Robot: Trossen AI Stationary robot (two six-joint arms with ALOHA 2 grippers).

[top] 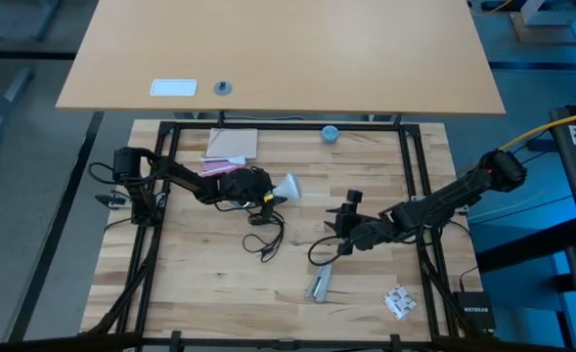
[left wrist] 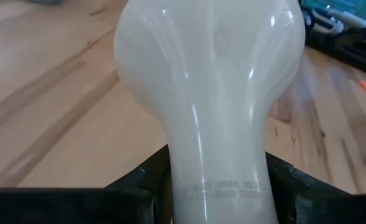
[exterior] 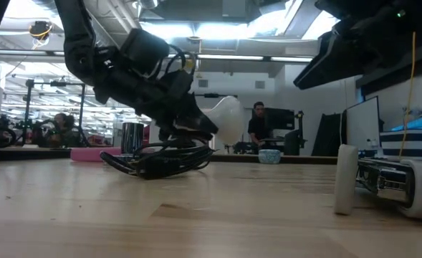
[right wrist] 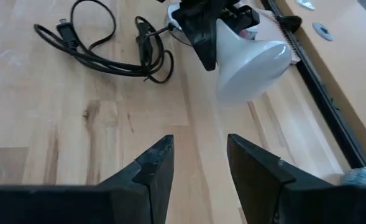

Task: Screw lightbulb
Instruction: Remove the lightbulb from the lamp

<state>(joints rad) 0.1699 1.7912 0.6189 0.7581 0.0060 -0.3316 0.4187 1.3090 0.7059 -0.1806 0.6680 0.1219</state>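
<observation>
The white frosted lightbulb [top: 289,187] is held above the table's middle by my left gripper [top: 265,189], which is shut on it. Its globe [left wrist: 210,68] points away from the fingers, toward the table's right. It also shows in the low view [exterior: 226,118] and in the right wrist view [right wrist: 252,59]. My right gripper [top: 344,219] is open and empty right of centre. Its fingers [right wrist: 155,165] point toward the bulb, well short of it. My left gripper pinches the bulb's narrow tapered neck [left wrist: 217,171] between its two fingers [left wrist: 150,180], one on each side. The fingers come from the table's left, roughly level, along the bulb's axis. The bulb is lifted clear of the table, with its globe end leading and slightly raised [exterior: 228,115].
A black cord [top: 264,238] lies coiled on the wood just below and near the bulb [right wrist: 102,43]. A metal piece [top: 319,285] and a small white packet [top: 398,301] lie toward the near edge. Pink-and-white papers [top: 231,147] and a blue round object [top: 330,133] lie toward the far edge.
</observation>
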